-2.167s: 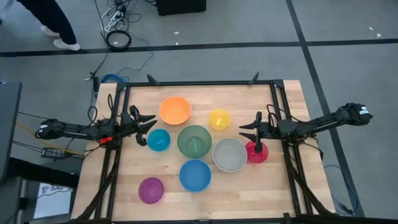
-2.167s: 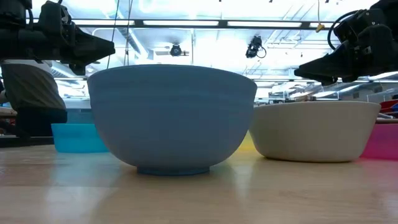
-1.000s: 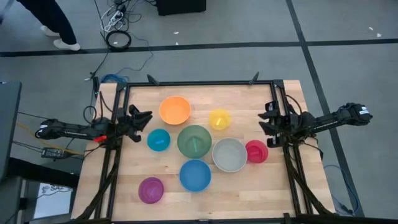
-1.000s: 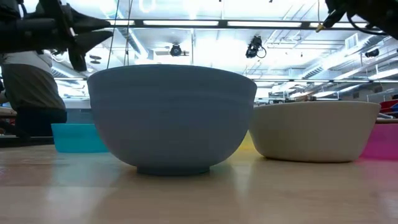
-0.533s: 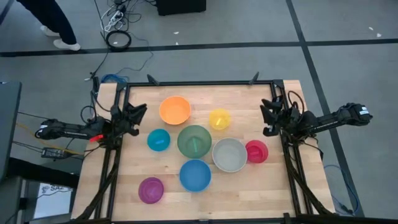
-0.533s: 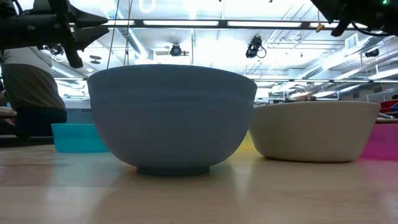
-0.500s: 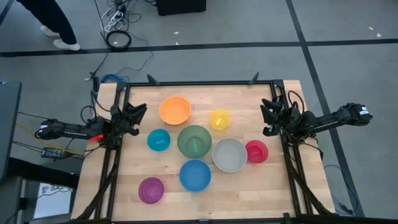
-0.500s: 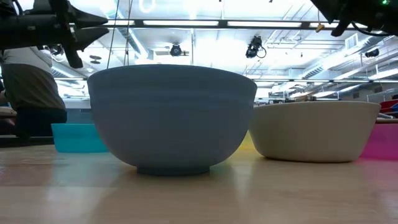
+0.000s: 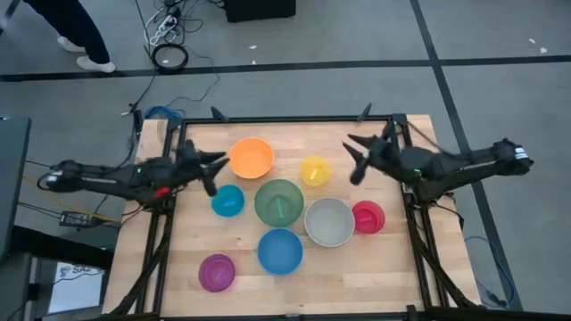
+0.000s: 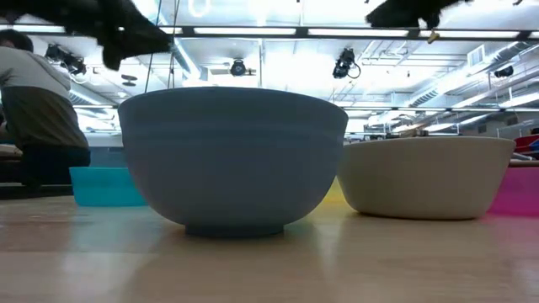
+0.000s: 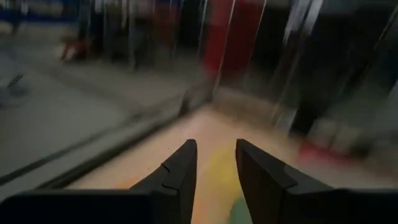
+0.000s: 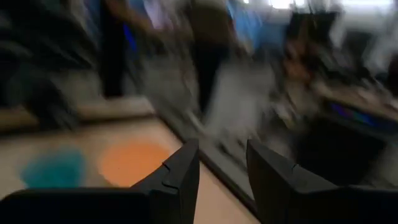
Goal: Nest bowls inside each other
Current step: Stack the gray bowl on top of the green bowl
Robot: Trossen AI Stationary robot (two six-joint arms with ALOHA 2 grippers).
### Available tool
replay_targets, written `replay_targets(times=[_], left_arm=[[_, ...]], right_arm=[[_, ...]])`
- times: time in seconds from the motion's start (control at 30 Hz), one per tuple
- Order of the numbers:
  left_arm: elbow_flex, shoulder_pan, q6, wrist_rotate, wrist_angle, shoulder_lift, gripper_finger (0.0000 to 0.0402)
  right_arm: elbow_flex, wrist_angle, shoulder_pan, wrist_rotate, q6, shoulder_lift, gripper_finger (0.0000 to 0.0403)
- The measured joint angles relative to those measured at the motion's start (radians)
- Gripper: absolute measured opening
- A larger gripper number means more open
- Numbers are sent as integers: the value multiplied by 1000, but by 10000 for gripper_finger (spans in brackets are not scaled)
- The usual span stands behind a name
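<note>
Several plastic bowls stand apart, each on its base, on the wooden table [image 9: 410,267]: orange [image 9: 251,157], yellow [image 9: 315,169], teal [image 9: 227,201], green [image 9: 279,202], grey [image 9: 329,222], red-pink [image 9: 368,217], blue [image 9: 280,251] and magenta [image 9: 216,272]. My left gripper [image 9: 214,172] hangs open in the air between the orange and teal bowls, pointing nearly level toward the table's right. Beside the yellow bowl my right gripper [image 9: 352,159] is open too, pointing toward the table's left. Neither has anything between its fingers [image 11: 186,155] [image 12: 186,158].
Black frame rails run along the table's left [image 9: 165,223] and right [image 9: 415,241] sides. In the low view the blue bowl [image 10: 233,160] and the grey bowl [image 10: 425,177] fill the foreground, and a person [image 10: 38,101] sits beyond the table. Free wood lies near the front edge.
Both grippers have risen and swung in over the table, the left toward the right edge and the right toward the left edge. Each has tipped from pointing downward to nearly level. No bowl has moved.
</note>
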State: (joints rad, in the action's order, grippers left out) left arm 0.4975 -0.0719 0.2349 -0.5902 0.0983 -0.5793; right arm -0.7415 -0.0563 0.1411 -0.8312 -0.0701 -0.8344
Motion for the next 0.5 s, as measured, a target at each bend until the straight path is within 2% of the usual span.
replay_targets(times=[0.07,0.1,0.17,0.23,0.33,0.5], left_arm=[[154,7,1,-4,253,-131,121],[229,15,3,-5,366,-197,121],[354,30,4,1,554,-315,121],[443,37,-7,51,673,-413,121],[524,43,-77,150,745,-519,121],[545,53,-198,164,809,-607,121]], right_arm=[[-192,-363,-22,-45,165,-110,117],[-287,-536,-38,-31,264,-170,115],[-441,-833,-68,58,439,-271,112],[-544,-1047,-90,173,572,-365,109],[-582,-1187,-92,307,658,-462,108],[-521,-1198,-41,451,725,-541,108]])
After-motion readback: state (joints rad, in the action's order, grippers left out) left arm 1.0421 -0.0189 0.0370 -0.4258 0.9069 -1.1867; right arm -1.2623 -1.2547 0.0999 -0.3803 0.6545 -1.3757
